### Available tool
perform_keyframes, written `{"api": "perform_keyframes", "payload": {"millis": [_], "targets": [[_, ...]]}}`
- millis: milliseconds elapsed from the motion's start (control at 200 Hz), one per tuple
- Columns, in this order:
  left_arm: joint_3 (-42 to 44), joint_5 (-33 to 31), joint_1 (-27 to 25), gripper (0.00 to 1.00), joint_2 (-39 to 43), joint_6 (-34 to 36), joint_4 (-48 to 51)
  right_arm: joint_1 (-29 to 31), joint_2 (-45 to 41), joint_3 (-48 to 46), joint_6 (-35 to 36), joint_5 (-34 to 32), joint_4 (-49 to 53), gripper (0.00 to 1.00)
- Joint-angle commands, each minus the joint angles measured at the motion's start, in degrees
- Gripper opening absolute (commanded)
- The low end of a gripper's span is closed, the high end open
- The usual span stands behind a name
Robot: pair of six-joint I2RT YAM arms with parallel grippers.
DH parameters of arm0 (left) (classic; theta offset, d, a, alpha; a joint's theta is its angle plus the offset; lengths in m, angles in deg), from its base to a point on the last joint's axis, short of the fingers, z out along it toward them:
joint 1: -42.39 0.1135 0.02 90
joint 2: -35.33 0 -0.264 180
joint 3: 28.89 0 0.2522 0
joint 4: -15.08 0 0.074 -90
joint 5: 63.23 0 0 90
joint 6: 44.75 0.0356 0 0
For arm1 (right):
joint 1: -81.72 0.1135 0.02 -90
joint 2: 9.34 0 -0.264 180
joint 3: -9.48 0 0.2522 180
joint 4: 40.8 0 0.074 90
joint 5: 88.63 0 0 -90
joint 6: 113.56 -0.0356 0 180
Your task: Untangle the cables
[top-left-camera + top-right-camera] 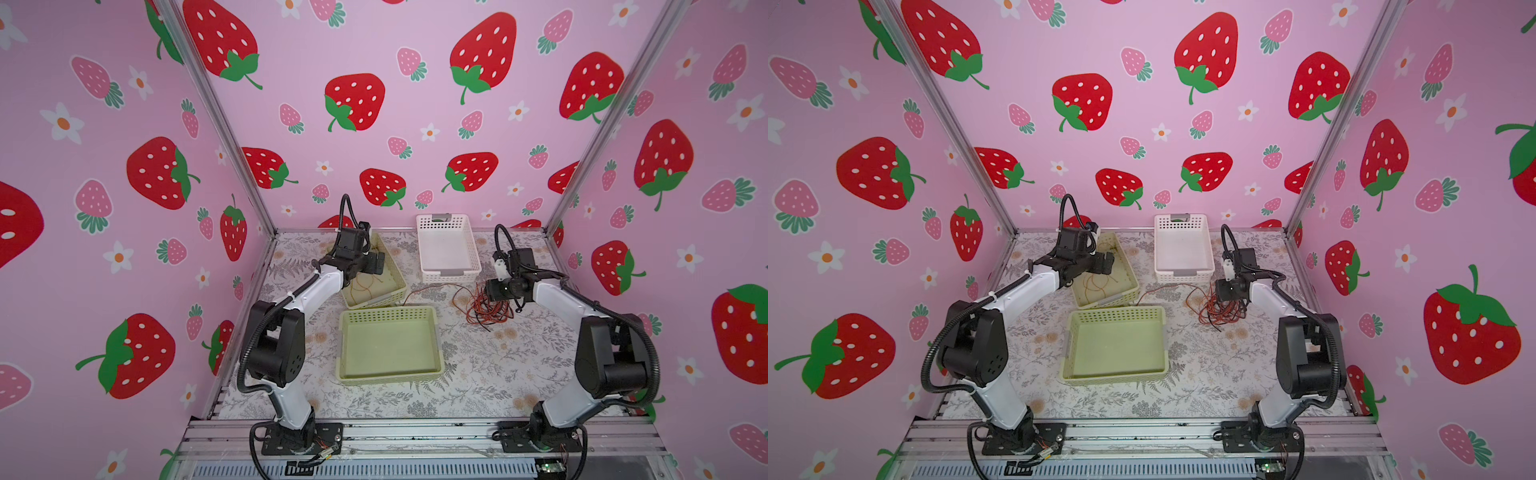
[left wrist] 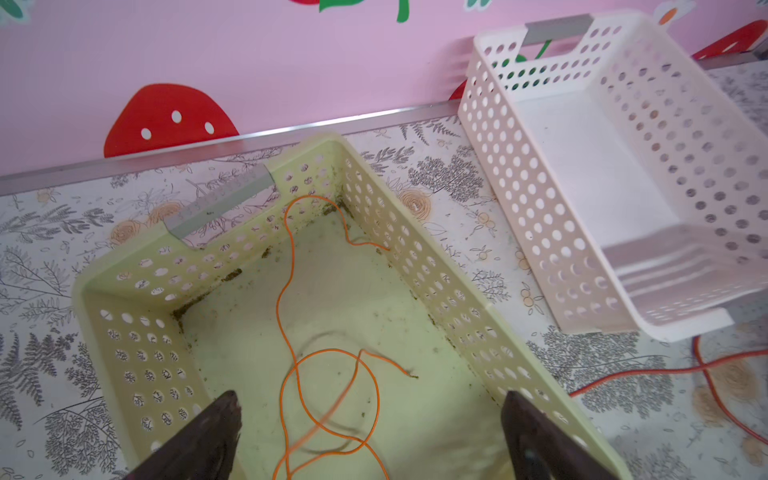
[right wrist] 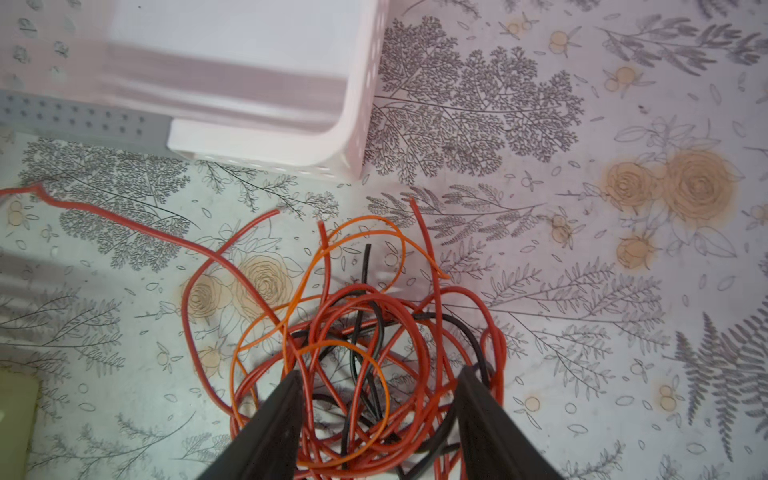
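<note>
Left wrist view: left gripper (image 2: 370, 399) spread wide, pinching nothing, above an orange cable (image 2: 286, 266) lying loose in the green basket (image 2: 436, 282); faint in both top views. Right wrist view: right gripper (image 3: 381, 372) parted astride the tangle (image 3: 361, 296) of red, orange and black cables on the table (image 3: 540, 124), near the white basket (image 3: 266, 141); fingers hidden from above.

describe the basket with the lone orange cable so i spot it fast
Start at the floral table's back edge. Left of the white basket sits a pale green basket, under the left tool. Unlike the nearer green basket, it holds one orange cable.
</note>
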Motion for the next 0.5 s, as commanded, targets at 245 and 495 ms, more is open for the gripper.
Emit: {"api": "perform_keyframes", "payload": {"millis": [245, 495], "targets": [[-7.3, 0.8, -0.2, 0.97, 1.6, 4.5, 11.2, 2.8, 6.1, 5.7, 3.9, -1.7, 3.5, 0.56], [-5.2, 5.3, -4.3, 0.92, 4.2, 9.6, 7.5, 2.9, 8.5, 6.4, 5.1, -1.6, 3.6, 0.52]]}}
